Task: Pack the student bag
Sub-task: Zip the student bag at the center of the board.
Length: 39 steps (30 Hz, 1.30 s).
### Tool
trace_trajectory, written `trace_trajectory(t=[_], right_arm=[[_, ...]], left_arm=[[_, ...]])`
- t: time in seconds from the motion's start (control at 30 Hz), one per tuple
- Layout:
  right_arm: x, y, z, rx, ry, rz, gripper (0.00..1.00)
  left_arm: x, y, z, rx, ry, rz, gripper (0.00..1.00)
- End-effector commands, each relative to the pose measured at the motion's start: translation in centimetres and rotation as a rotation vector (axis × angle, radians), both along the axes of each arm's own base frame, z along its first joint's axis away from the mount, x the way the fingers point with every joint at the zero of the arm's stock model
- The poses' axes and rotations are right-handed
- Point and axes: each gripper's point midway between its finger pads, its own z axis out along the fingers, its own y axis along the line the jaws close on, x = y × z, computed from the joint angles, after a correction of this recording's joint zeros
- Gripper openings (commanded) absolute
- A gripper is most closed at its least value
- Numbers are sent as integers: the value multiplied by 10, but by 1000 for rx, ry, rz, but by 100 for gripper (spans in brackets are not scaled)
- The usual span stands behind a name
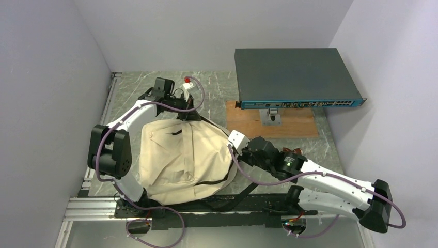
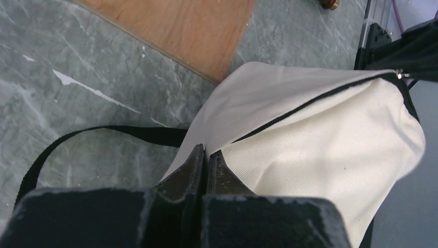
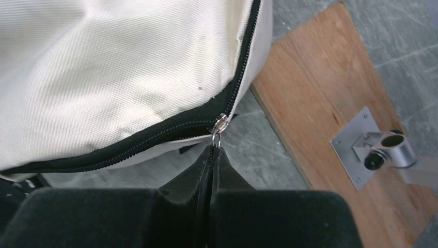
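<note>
The cream student bag (image 1: 181, 160) lies flat between the two arms, with a dark zipper (image 3: 155, 137) running along its edge. My left gripper (image 1: 192, 117) is at the bag's far edge. In the left wrist view it (image 2: 207, 151) is shut, pinching the cream fabric (image 2: 320, 150) beside the zipper line. My right gripper (image 1: 231, 146) is at the bag's right side. The right wrist view shows it (image 3: 213, 148) shut on the zipper pull, with the metal slider (image 3: 221, 123) just beyond the fingertips. What is inside the bag is hidden.
A wooden board (image 1: 274, 121) lies right of the bag and carries a metal bracket (image 3: 372, 150). That bracket holds up a dark blue rack unit (image 1: 294, 77). A black strap (image 2: 103, 132) trails over the grey marbled table. Walls close in on the left, back and right.
</note>
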Motion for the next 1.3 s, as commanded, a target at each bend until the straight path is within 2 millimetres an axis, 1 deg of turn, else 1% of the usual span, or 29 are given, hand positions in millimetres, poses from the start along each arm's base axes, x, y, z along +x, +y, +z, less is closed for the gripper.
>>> trace_trajectory(t=[0.0, 0.07, 0.1, 0.17, 0.2, 0.23, 0.27, 0.3, 0.33, 0.37, 0.43, 0.47, 0.53, 0.6, 0.63, 0.67, 0.73, 0.77, 0.83, 0.87, 0.93, 0.97, 1.03, 1.07, 1.1, 1.17, 1.2, 1.23, 1.27], right_arm=[[-30, 8, 6, 6, 78, 19, 0], [-47, 24, 9, 19, 91, 77, 0], [-61, 34, 11, 26, 106, 113, 0], [-81, 48, 7, 12, 151, 145, 0], [-89, 54, 4, 26, 198, 110, 0], [-93, 61, 0, 41, 240, 79, 0], [-96, 59, -7, 19, 286, 33, 0], [-91, 55, -10, -2, 281, -27, 0], [-82, 49, -10, -12, 255, -101, 0], [-71, 42, -7, -13, 227, -161, 0], [-59, 37, -3, 1, 207, -178, 0], [-53, 37, -1, 15, 199, -179, 0], [-43, 37, 1, 43, 181, -181, 0], [-32, 37, 4, 77, 164, -191, 0], [-27, 38, 7, 104, 151, -197, 0], [-24, 40, 10, 129, 140, -194, 0], [-20, 45, 15, 175, 124, -178, 0], [-20, 47, 16, 190, 117, -167, 0], [-18, 48, 15, 195, 108, -167, 0], [-17, 48, 14, 190, 103, -166, 0], [-15, 47, 12, 178, 81, -163, 0], [-15, 47, 12, 178, 71, -154, 0], [-14, 45, 15, 187, 51, -145, 0], [-14, 44, 16, 188, 41, -136, 0], [-14, 43, 16, 186, 32, -131, 0], [-13, 39, 17, 174, 19, -129, 0], [-13, 38, 17, 166, 19, -127, 0], [-13, 37, 16, 157, 20, -129, 0], [-13, 36, 16, 150, 21, -131, 0]], left_arm=[[60, 48, 14, 68, -149, 270, 0], [68, 59, 11, 104, -135, 340, 0], [73, 68, 9, 125, -124, 391, 0], [79, 80, 11, 109, -80, 468, 0], [82, 87, 13, 97, -54, 520, 0], [86, 93, 16, 81, -10, 593, 0], [88, 95, 19, 73, 17, 639, 0], [85, 93, 25, 63, 49, 637, 0], [79, 87, 32, 41, 84, 611, 0], [72, 79, 37, 22, 115, 586, 7], [54, 66, 45, 11, 136, 569, 30], [42, 61, 49, 20, 121, 561, 41], [18, 51, 57, 42, 79, 546, 59], [-5, 46, 66, 25, 71, 557, 80], [-17, 43, 69, 2, 94, 569, 87], [-29, 40, 74, -40, 137, 590, 89], [-54, 24, 82, -143, 261, 623, 85], [-64, 12, 81, -208, 388, 659, 82], [-82, -13, 77, -262, 556, 637, 77], [-88, -26, 78, -278, 608, 634, 78], [-97, -50, 78, -308, 681, 650, 86], [-97, -60, 76, -316, 705, 680, 89], [-97, -72, 71, -308, 799, 751, 90], [-96, -75, 68, -285, 841, 798, 88], [-95, -77, 62, -245, 890, 851, 84], [-102, -83, 48, -142, 968, 936, 66], [-104, -86, 43, -94, 991, 974, 60], [-107, -88, 39, -44, 1008, 1002, 57], [-110, -91, 32, 2, 1023, 1022, 58]])
